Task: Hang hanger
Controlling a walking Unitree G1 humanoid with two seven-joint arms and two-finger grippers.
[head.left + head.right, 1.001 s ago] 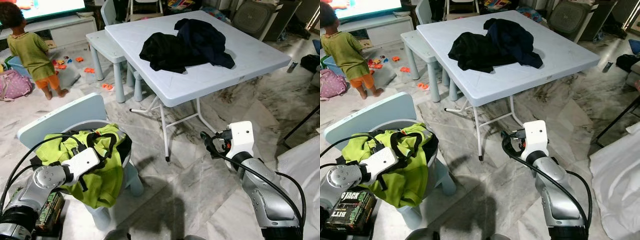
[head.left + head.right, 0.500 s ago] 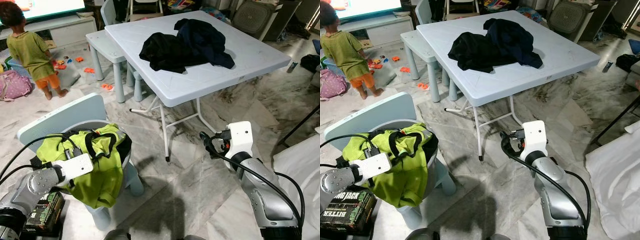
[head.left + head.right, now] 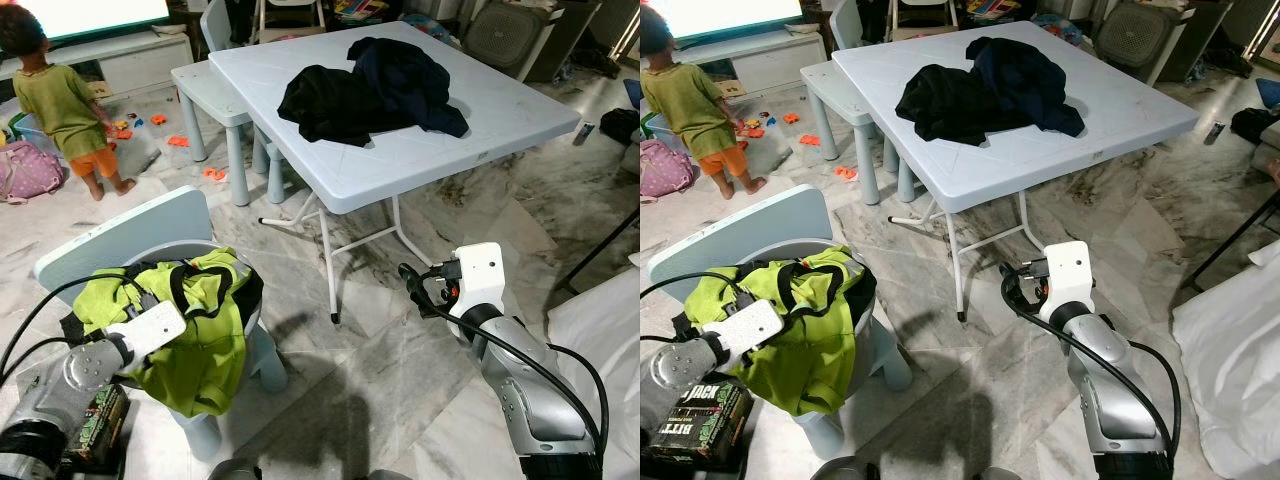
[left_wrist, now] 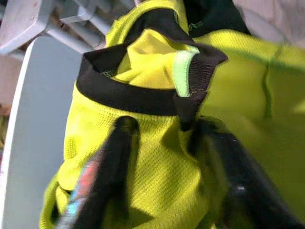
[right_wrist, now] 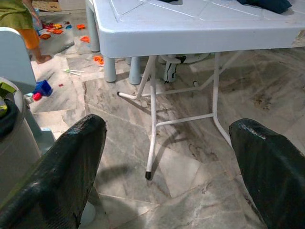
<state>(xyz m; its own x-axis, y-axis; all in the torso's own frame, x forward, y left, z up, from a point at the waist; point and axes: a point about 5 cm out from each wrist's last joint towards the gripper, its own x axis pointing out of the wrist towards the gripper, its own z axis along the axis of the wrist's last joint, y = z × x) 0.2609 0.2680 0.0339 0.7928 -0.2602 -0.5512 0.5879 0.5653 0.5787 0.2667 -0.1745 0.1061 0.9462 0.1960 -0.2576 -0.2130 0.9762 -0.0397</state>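
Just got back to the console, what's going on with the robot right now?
The left gripper is down at the yellow-green shirt heaped in a pale tub on the small pale blue chair, its open fingers pressed into the fabric just below the black collar. The right gripper is open and holds nothing, out over the marble floor near the folding table. Dark clothes lie piled on that table. A child stands in the background among toys.

Our left arm is bent low at our left side, its left gripper held forward with the jaws parted, fingers spread. Our right arm reaches forward at our right side; the right gripper has its jaws wide apart.
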